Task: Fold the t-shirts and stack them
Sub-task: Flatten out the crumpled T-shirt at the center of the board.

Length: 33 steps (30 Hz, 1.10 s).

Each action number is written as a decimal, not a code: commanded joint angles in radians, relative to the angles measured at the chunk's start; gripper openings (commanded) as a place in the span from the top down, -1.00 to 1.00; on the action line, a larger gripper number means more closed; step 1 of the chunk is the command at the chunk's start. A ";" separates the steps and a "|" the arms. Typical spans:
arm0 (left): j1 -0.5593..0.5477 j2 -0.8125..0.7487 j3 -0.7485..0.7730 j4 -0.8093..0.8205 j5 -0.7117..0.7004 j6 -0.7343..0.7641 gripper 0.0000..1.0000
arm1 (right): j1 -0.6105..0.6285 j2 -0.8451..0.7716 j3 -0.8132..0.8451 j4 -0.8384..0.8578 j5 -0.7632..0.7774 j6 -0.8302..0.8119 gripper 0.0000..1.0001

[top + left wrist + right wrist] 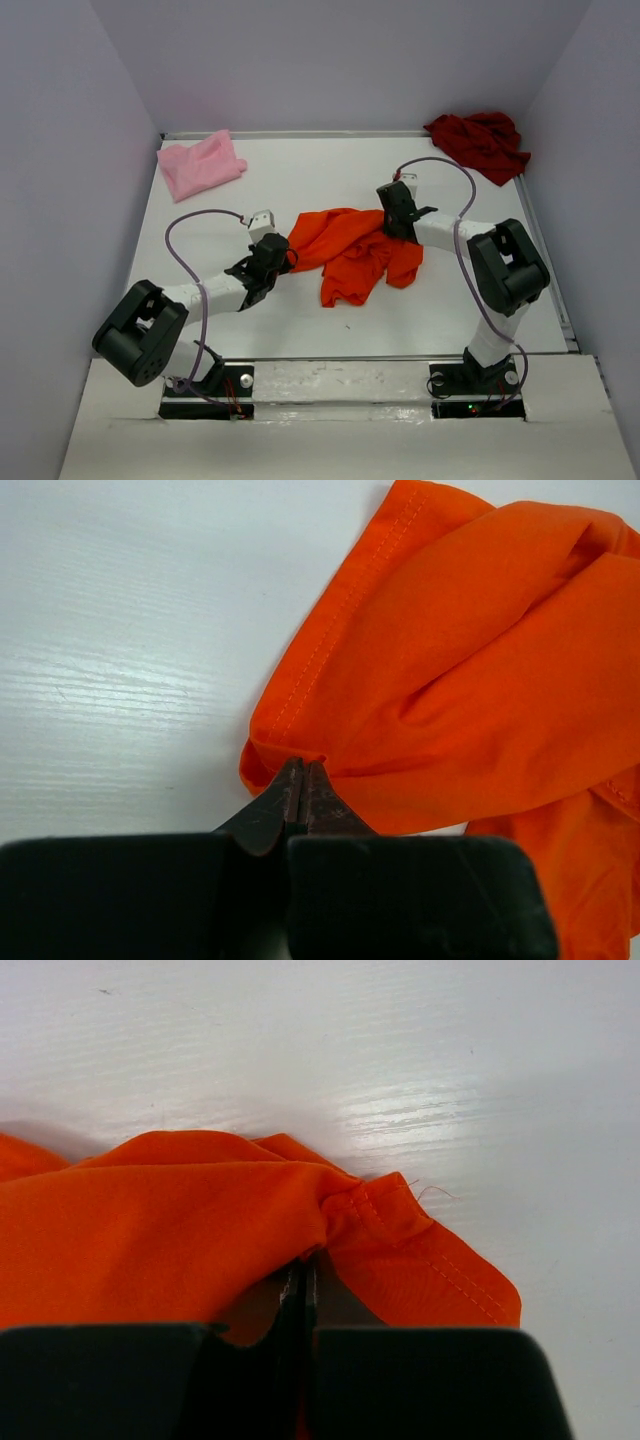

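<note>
Left hand (303,777): fingers together, pinching the hemmed left corner of the orange t-shirt (352,252).
Right hand (308,1270): fingers together, clamped on a bunched fold in from the shirt's right edge.
Orange t-shirt: crumpled on the counter (300,185), between both hands.
Pink t-shirt (200,165): bunched, far left corner.
Dark red t-shirt (480,142): heaped, far right corner.

We see a white, faintly grained tabletop (300,185) filling the middle of the frame. Plain pale lilac-grey walls (350,60) enclose it at left, top and right. Soft light glints off it.
</note>
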State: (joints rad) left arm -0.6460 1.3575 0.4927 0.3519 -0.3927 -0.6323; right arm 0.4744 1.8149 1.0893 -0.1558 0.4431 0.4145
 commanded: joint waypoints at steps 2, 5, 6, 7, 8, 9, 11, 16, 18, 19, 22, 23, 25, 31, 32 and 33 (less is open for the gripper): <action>-0.004 -0.021 0.021 0.022 -0.012 0.009 1.00 | -0.008 -0.055 -0.034 0.042 -0.030 0.007 1.00; -0.006 -0.109 0.029 -0.020 -0.005 0.013 1.00 | -0.008 -0.150 -0.071 0.042 -0.061 0.006 1.00; -0.007 -0.138 0.036 -0.040 -0.011 0.022 1.00 | -0.008 -0.182 -0.089 0.041 -0.078 0.001 1.00; -0.014 -0.171 0.046 -0.063 -0.023 0.029 1.00 | -0.008 -0.218 -0.089 0.038 -0.087 0.000 1.00; -0.030 -0.204 0.058 -0.115 -0.037 0.037 1.00 | -0.008 -0.288 -0.107 0.035 -0.095 -0.003 1.00; -0.037 -0.274 0.081 -0.163 -0.064 0.058 1.00 | -0.008 -0.325 -0.112 0.021 -0.118 -0.011 1.00; -0.041 -0.370 0.125 -0.210 -0.087 0.071 1.00 | -0.008 -0.429 -0.129 0.000 -0.145 -0.031 1.00; -0.044 -0.523 0.199 -0.315 -0.083 0.115 1.00 | -0.008 -0.633 -0.155 -0.045 -0.176 -0.051 1.00; -0.044 -0.573 0.208 -0.326 -0.078 0.126 1.00 | -0.008 -0.693 -0.151 -0.076 -0.190 -0.048 1.00; -0.044 -0.584 0.207 -0.329 -0.081 0.126 1.00 | -0.008 -0.707 -0.147 -0.086 -0.191 -0.048 1.00; -0.044 -0.591 0.191 -0.343 -0.090 0.129 1.00 | -0.008 -0.750 -0.132 -0.119 -0.202 -0.049 1.00; -0.046 -0.586 0.188 -0.341 -0.087 0.125 1.00 | -0.008 -0.762 -0.128 -0.120 -0.224 -0.055 1.00; -0.046 -0.581 0.181 -0.340 -0.069 0.112 1.00 | -0.008 -0.793 -0.115 -0.119 -0.311 -0.068 1.00; -0.047 -0.595 0.155 -0.318 -0.040 0.106 1.00 | -0.008 -0.798 -0.046 -0.126 -0.615 -0.100 1.00; -0.047 -0.600 0.135 -0.306 -0.038 0.102 1.00 | -0.008 -0.790 -0.033 -0.128 -0.636 -0.100 1.00; -0.047 -0.597 0.124 -0.298 -0.040 0.097 1.00 | -0.008 -0.786 -0.031 -0.128 -0.627 -0.098 1.00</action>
State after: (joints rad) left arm -0.6880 0.7834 0.6514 0.0135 -0.4347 -0.5335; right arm 0.4706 1.0382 0.9771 -0.3088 -0.0166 0.3431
